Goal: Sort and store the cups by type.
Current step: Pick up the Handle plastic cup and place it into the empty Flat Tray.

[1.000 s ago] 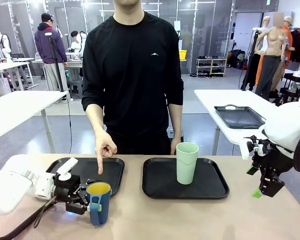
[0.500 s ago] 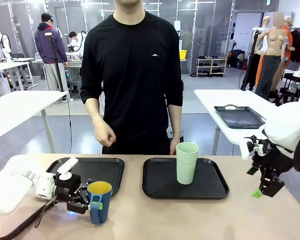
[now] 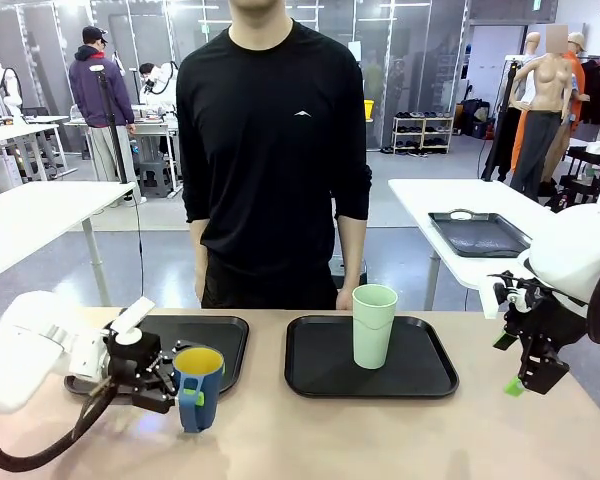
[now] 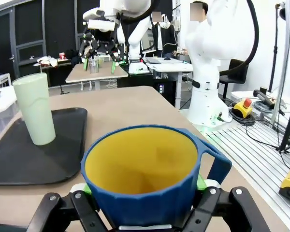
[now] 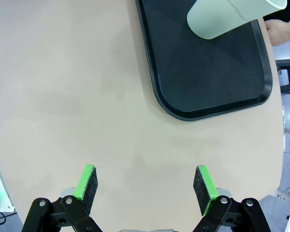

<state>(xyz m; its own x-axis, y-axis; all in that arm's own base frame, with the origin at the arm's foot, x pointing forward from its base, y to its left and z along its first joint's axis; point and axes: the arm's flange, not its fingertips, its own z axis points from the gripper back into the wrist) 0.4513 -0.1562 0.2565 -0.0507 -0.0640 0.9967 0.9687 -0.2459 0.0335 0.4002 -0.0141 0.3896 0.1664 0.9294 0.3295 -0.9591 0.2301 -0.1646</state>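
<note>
The dark blue mug (image 3: 208, 385) with its yellow inside hangs just above the table, at the front edge of the left black tray (image 3: 225, 335). My left gripper (image 3: 183, 393) is shut on its sides. In the left wrist view the mug (image 4: 145, 179) sits between the green pads (image 4: 201, 182), handle to the right. The pale mint-green tumbler (image 3: 373, 326) stands upright on the right black tray (image 3: 425, 375), and shows again as tumbler (image 4: 35, 108) and tumbler (image 5: 227, 17). At the table's right end my right gripper (image 3: 520, 385) hovers open and empty, fingers apart over bare tabletop (image 5: 146, 186).
A person in black stands at the far side of the table, arms hanging down; one hand (image 5: 280, 31) rests near the right tray's (image 5: 208, 72) far edge. Bare tabletop lies in front of both trays. Other tables stand behind.
The person's hand, pointing down at the left tray a second ago, has drawn back to the side. My left gripper has lifted the mug slightly off the table.
</note>
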